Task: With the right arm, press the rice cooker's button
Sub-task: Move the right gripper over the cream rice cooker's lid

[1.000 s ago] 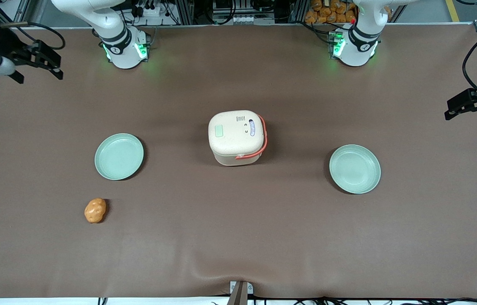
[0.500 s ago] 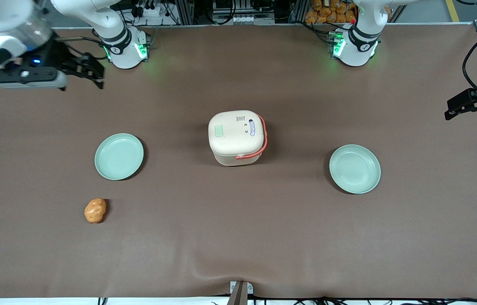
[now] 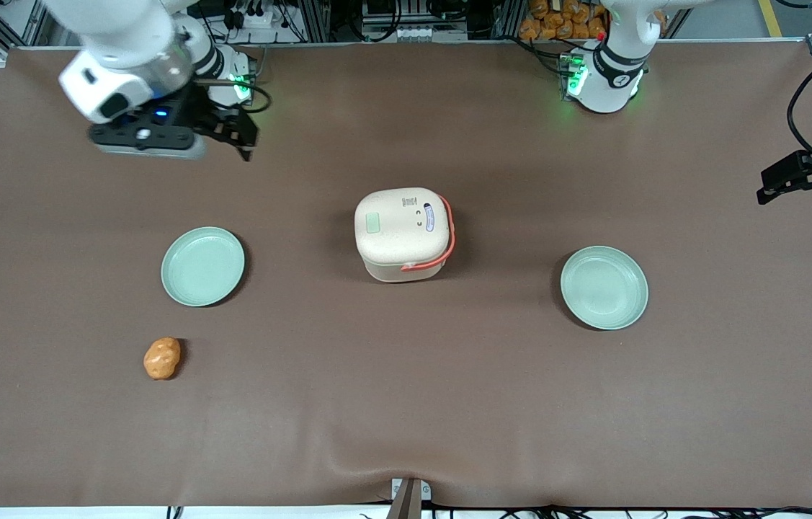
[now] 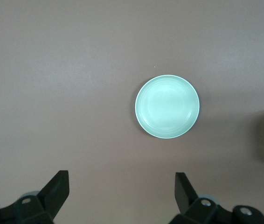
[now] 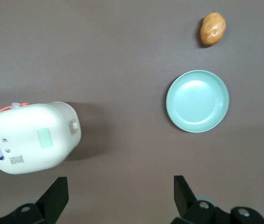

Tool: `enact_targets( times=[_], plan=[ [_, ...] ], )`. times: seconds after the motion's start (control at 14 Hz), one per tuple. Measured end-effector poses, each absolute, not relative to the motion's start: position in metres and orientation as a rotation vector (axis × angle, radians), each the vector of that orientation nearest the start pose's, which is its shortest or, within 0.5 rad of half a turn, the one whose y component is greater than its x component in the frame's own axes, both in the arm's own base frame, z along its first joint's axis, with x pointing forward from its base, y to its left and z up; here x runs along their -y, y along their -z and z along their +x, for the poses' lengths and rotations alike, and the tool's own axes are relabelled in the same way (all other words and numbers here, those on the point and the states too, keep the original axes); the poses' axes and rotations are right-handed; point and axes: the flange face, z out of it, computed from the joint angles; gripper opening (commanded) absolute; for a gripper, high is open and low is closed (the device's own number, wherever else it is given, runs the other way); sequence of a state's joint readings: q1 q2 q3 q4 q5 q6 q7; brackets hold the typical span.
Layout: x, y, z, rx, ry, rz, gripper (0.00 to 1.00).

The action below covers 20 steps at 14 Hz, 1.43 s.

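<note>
Rice cooker [image 3: 403, 234] is seen standing upright at the middle of the brown table [image 3: 406, 404], its cream lid closed. The button [image 3: 373, 223] is set flush into the lid on the side toward the working arm's end of the table, while the purple oval label [image 3: 429, 216] and the coral-red handle [image 3: 447, 241] are found on the side toward the parked arm's end; the lid's button-to-label line thus runs across the table. The right arm [image 3: 125, 43] is held above the table, and its gripper [image 3: 246, 137] is carried well apart from the cooker, farther from the front camera than the nearer plate [image 3: 202, 266]. Its jaws are spread wide and nothing is held or touched. In the right wrist view the two fingers [image 5: 57, 196] are shown parted, with the cooker's front control panel visible, which is hidden in the front view. An orange potato-like object [image 3: 162, 358] and a second plate [image 3: 604, 287] are also laid on the table.
</note>
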State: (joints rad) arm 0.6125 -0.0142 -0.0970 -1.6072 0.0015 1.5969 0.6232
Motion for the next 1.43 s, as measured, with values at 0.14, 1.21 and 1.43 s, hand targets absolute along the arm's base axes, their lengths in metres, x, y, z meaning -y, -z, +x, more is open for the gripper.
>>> enact_targets(
  times=[0.14,1.21,1.43],
  plan=[
    [-0.298,-0.603,0.477,-0.189,-0.003,-3.138,1.00],
    [-0.455,-0.514,0.453,-0.275,0.107,-3.178,0.00],
    [-0.461,-0.485,0.463,-0.233,0.092,-3.202,0.00]
  ],
)
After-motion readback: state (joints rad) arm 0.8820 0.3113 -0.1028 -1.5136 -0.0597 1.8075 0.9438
